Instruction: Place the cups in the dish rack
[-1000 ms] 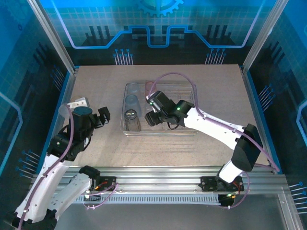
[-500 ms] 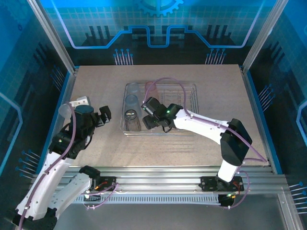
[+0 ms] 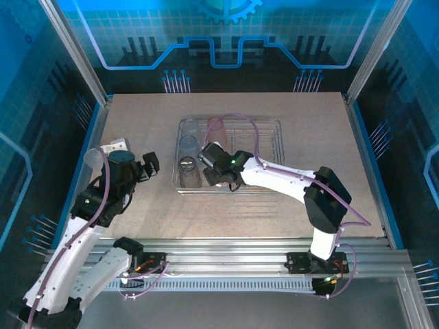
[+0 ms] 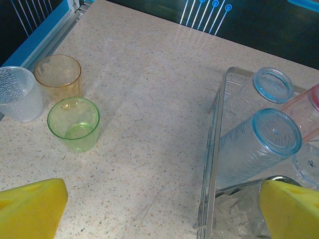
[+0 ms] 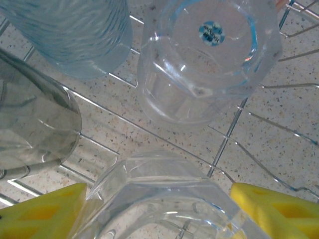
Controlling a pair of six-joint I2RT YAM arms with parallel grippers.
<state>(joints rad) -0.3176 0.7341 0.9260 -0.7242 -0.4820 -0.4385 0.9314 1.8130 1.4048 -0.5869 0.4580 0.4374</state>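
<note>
Clear cup (image 5: 154,181) is being gripped by R gripper (image 5: 159,201) over dish rack (image 3: 266,142); L gripper (image 4: 162,209) is being held wide, empty.

Three loose cups (image 4: 75,123) stand on the worktop (image 4: 149,99) well left of the dish rack (image 3: 264,137); other cups (image 4: 259,144) lie side by side inside the rack's left end.
</note>
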